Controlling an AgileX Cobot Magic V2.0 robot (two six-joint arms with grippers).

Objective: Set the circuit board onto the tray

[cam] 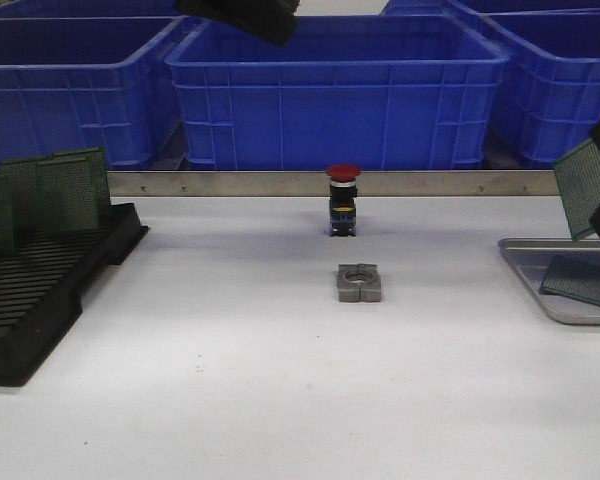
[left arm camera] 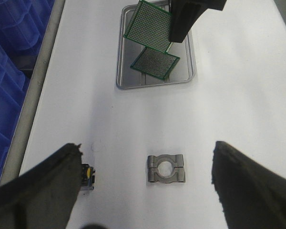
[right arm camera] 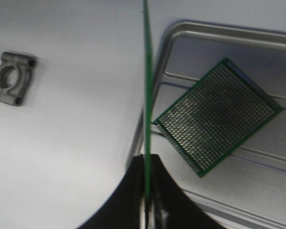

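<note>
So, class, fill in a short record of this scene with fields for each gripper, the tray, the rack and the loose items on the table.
right gripper: shut on a circuit board, held on edge above the tray
left gripper: open, empty, above the metal clamp block
tray: one flat board already lying in it, skewed
black rack: several green boards standing in its slots
table middle: red push button, clamp block in front of it
background: blue crates
</note>
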